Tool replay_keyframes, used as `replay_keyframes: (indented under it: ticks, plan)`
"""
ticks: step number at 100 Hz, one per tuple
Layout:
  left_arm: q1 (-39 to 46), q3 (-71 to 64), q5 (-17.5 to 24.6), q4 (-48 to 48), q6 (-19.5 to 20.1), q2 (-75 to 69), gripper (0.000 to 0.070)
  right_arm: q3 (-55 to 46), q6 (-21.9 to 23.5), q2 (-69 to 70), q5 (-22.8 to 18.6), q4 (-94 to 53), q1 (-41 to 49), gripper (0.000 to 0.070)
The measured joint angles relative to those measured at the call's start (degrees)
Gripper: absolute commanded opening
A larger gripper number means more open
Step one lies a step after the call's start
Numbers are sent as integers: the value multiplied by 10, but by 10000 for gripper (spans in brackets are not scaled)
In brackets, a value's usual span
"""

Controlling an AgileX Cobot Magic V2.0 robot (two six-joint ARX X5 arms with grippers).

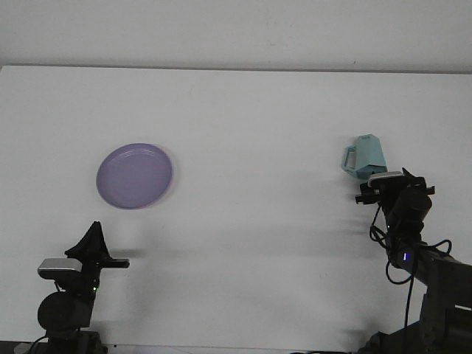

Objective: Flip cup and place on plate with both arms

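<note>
A pale teal cup (362, 155) lies tipped on the white table (243, 118) at the right, with its handle to the left. My right gripper (389, 184) is low and reaches forward to the cup's near lower edge, covering a little of it. Whether it touches the cup cannot be told. A purple plate (134, 175) lies flat at the left, bare. My left gripper (94, 234) rests low near the front left corner, pointing forward with its fingers together, well short of the plate.
The table's far edge meets a plain wall (236, 29). Cables hang from the right arm (424, 273) near the front right edge.
</note>
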Motion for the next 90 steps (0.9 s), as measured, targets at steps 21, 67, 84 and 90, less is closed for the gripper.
replay_keyframes:
  ticks: [21, 67, 84, 90]
  plan:
    - [0, 0, 0, 0, 0, 0, 12, 72, -1, 70, -33, 5, -18, 499]
    - [0, 0, 0, 0, 0, 0, 13, 159, -13, 182, -65, 13, -23, 455]
    - [0, 0, 0, 0, 0, 0, 12, 170, -16, 188, -89, 14, -24, 272]
    - [0, 0, 0, 0, 0, 0, 13, 174, -17, 188, -100, 15, -25, 122]
